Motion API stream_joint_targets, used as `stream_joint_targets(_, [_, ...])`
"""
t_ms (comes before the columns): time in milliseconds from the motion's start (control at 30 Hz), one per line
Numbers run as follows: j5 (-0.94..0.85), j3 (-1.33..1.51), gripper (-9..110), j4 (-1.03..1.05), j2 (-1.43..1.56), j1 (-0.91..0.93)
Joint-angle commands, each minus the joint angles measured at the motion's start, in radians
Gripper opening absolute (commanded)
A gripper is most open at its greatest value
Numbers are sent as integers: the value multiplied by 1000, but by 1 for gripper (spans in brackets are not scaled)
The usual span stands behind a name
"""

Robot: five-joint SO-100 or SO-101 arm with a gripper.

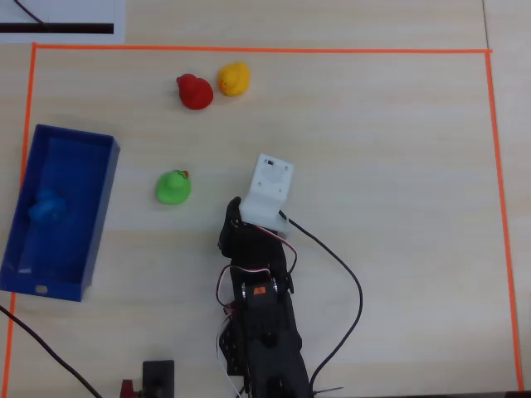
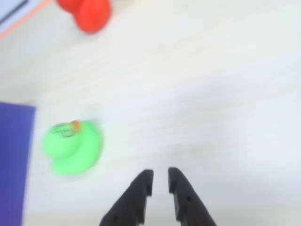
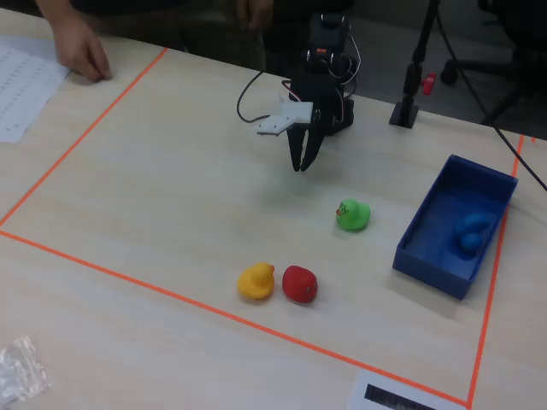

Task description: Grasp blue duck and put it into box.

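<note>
The blue duck [image 1: 47,207] lies inside the box [image 1: 76,134], a long blue open tray at the left of the overhead view. In the fixed view the duck [image 3: 468,233] lies in the box [image 3: 432,263] at the right. My gripper [image 2: 160,181] is shut and empty, its black fingers nearly touching, above bare table. In the fixed view the gripper [image 3: 301,165] points down, left of the box and apart from it. Only the box's edge [image 2: 14,160] shows in the wrist view; the blue duck is out of that view.
A green duck [image 1: 173,187] sits between my gripper and the box, and shows in the wrist view [image 2: 71,146]. A red duck [image 1: 195,91] and a yellow duck [image 1: 234,79] sit together farther off. Orange tape [image 1: 249,50] borders the table. A person's hand [image 3: 81,51] rests at the edge.
</note>
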Motion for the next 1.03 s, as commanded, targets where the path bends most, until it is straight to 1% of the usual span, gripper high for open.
stream_joint_targets(0, [-61,5,0,66,28,38])
stream_joint_targets(167, [-267,6,0,385,28,41])
stream_joint_targets(233, [-301,6,0,476,28,41])
stream_joint_targets(333, [-247,6,0,472,28,46])
stream_joint_targets(367, [-236,6,3,472,28,52])
stream_joint_targets(500, [-244,6,4,472,28,109])
stream_joint_targets(1000, [-245,6,4,472,28,109])
